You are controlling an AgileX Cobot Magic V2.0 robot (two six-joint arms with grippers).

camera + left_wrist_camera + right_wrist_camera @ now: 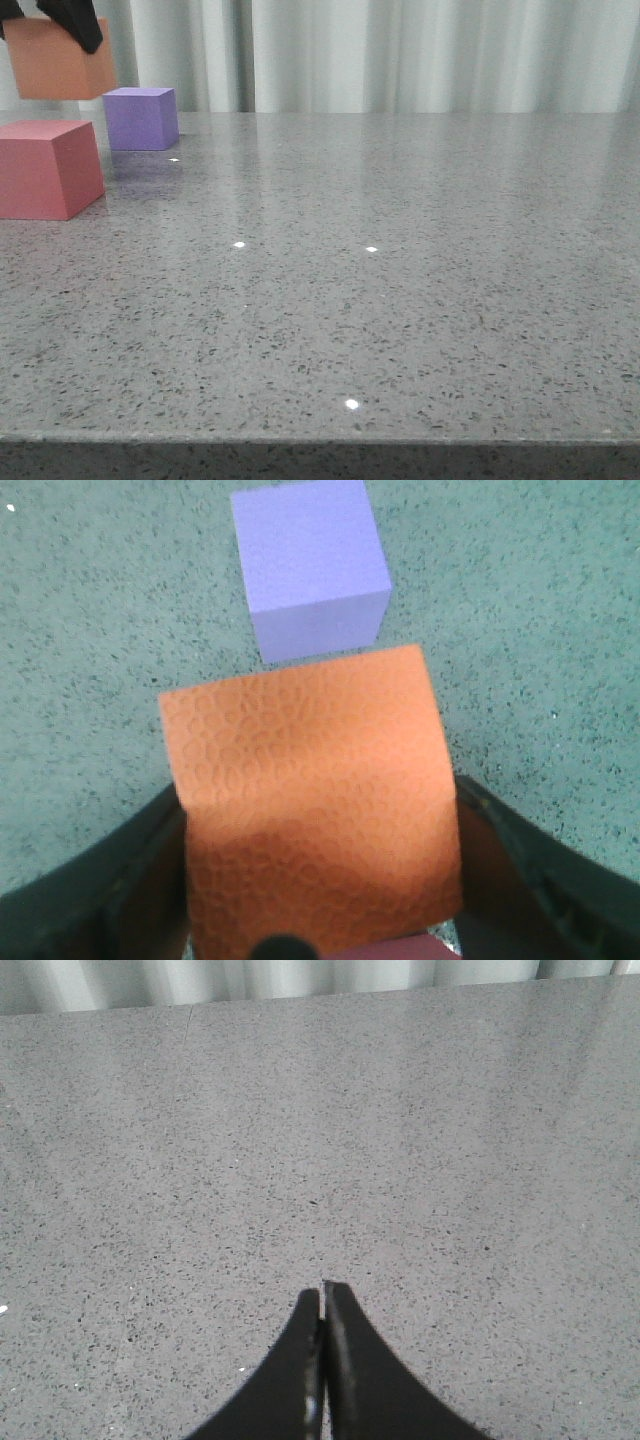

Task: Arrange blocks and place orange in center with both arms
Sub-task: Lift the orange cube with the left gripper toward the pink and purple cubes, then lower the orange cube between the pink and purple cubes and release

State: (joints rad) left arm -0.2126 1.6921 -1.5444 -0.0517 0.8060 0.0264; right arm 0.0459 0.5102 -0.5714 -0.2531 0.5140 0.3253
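The left gripper (320, 880) has its fingers closed on the orange block (60, 60) and holds it up in the air at ten o'clock. Below it sit the red block (45, 168) and the purple block (141, 118), near each other. The right gripper (323, 1305) is pinched closed, holding nothing. I think the orange block needs to go down between the other two.

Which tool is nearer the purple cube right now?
Left. The left tool holds the orange cube raised just beside the purple cube. The right tool is shut over bare table, no cube in its view.
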